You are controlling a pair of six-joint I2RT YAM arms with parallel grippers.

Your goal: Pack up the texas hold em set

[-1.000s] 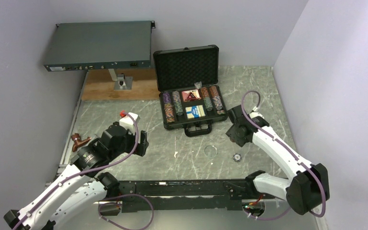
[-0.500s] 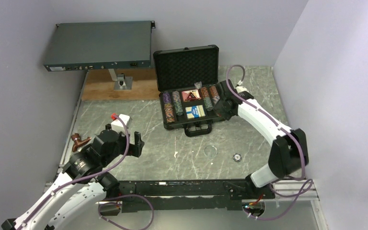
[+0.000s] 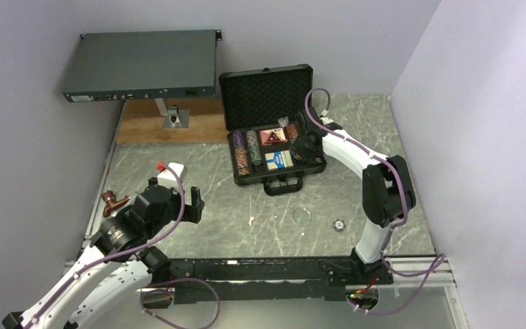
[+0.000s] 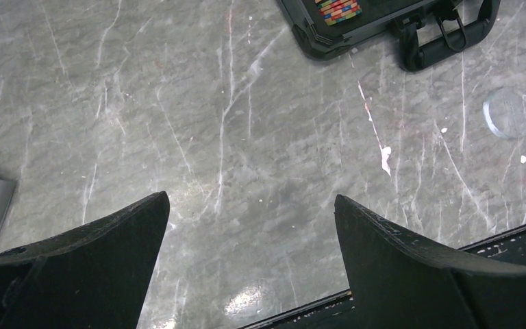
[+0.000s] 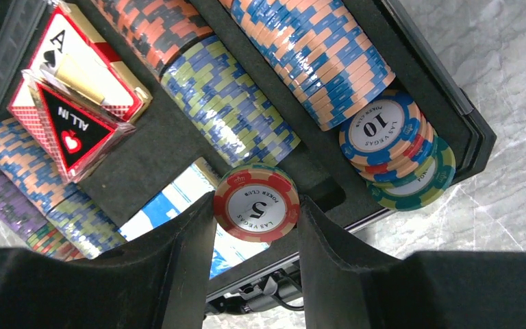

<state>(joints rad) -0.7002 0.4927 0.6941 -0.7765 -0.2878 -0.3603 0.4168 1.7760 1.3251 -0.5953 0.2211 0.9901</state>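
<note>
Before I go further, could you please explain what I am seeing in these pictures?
Two robot arms are bolted to a marble table. One picture looks down from above; the other two come from cameras on the wrists. An open black poker case with chip rows and cards lies on it, with a clear disc and a small dark round piece nearer the arms. The right gripper pinches a red chip marked 5 over the case. The left gripper is open and empty above the table.

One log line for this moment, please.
right gripper: shut on red 5 chip, over open case | left gripper: open, empty, above table
</note>
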